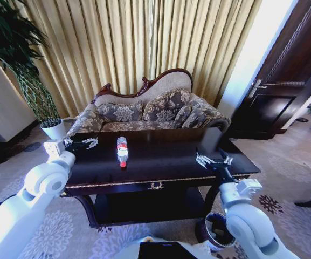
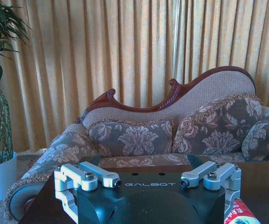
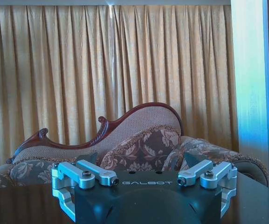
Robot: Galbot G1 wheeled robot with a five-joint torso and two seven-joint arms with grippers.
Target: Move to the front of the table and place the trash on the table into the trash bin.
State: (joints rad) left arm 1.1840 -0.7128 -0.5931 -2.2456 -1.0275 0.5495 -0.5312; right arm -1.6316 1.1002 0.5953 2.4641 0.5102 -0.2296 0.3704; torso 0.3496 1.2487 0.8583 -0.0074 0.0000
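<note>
Bottle [image 1: 122,151]: 1, lying on the surface [image 1: 160,162], left of centre, long axis running front to back, red cap toward the robot. Left gripper [image 1: 81,144] hovers near it, jaws spread, empty; the bottle lies to its right. Right gripper [image 1: 213,160] well apart, jaws spread, empty. Bin [image 1: 216,229] on the floor, front right.

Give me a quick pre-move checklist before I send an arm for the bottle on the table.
1. Robot in front of the table: ok.
2. Bottle lying free on the tabletop, nothing touching it: ok.
3. Left gripper open, beside the bottle over the table's left end: ok.
4. Right gripper open, over the table's right part, holding nothing: ok.
5. Trash bin on the floor by the right arm, partly hidden: cannot tell if its opening is reachable.
6. Other trash on the table: cannot tell.
</note>
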